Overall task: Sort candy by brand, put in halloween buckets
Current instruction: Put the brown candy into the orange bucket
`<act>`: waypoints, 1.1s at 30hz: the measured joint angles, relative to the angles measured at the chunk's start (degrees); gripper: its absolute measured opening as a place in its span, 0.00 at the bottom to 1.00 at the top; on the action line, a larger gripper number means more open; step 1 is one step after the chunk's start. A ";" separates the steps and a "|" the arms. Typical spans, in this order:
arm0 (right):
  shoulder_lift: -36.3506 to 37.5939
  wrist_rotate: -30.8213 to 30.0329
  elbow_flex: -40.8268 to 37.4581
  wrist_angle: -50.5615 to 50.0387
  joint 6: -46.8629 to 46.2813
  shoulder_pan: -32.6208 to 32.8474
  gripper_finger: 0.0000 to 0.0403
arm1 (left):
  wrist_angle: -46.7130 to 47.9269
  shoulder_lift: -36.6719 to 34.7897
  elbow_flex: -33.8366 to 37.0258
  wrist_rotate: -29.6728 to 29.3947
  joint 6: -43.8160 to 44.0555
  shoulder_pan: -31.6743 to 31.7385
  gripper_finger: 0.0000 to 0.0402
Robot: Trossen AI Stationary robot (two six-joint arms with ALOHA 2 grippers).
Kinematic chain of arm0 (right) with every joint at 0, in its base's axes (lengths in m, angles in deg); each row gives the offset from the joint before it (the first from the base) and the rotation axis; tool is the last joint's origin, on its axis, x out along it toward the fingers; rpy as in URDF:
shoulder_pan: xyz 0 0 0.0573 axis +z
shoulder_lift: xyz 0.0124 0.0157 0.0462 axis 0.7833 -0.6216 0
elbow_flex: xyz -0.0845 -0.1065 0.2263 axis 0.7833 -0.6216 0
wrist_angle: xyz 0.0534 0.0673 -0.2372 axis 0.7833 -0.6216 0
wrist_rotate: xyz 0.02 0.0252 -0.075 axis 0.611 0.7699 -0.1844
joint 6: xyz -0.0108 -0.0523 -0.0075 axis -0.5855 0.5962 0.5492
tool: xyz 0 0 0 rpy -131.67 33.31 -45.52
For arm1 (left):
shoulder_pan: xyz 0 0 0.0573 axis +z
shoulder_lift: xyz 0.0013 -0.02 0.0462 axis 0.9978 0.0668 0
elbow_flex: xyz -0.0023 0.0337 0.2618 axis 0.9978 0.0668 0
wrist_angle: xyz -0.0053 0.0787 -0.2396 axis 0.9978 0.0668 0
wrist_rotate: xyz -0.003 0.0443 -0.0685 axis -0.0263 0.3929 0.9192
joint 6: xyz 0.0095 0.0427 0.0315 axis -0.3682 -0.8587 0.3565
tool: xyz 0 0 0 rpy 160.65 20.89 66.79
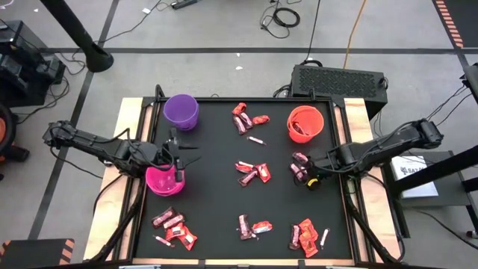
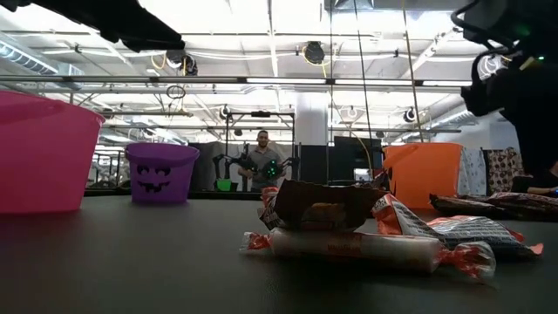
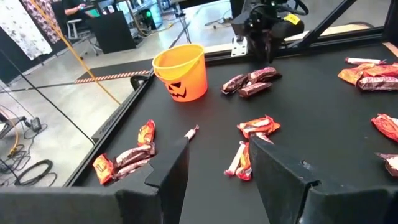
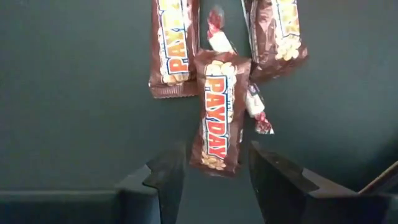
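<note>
Black table matting carries three brown PayDay bars near the orange bucket — light, crinkly, slippery, best pinched across the middle — straddled, ungripped, by the right gripper, jaws parted.

Black matte tabletop with pale wooden side edges. Standing on it: purple plastic bucket upper left, orange plastic bucket upper right, magenta-pink plastic bucket at left. Small wrapped candies lie in scattered clusters across it.

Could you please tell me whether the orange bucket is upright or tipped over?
Upright: the orange bucket stands on its base with its open mouth up in the left wrist view, and the high view looks straight into it.
</note>
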 joint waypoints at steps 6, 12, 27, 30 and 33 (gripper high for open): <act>0.01 0.07 -0.12 0.71 1.30 -0.02 0.41 | -0.28 0.13 0.00 -0.37 -0.15 -0.01 0.44; 0.01 0.07 -0.12 0.54 1.59 -0.02 0.43 | -3.16 0.15 0.00 -0.53 -1.16 0.00 0.44; -1.71 3.17 -5.00 4.00 1.38 -0.23 0.77 | -3.06 0.15 0.00 -0.54 -1.59 0.00 0.44; -2.54 2.72 -5.52 3.86 1.32 -0.28 0.77 | -3.06 0.15 0.00 -0.53 -1.85 -0.01 0.44; -3.64 2.69 -6.11 5.93 1.44 -0.28 0.75 | -2.76 0.15 0.00 -0.53 -2.07 0.00 0.44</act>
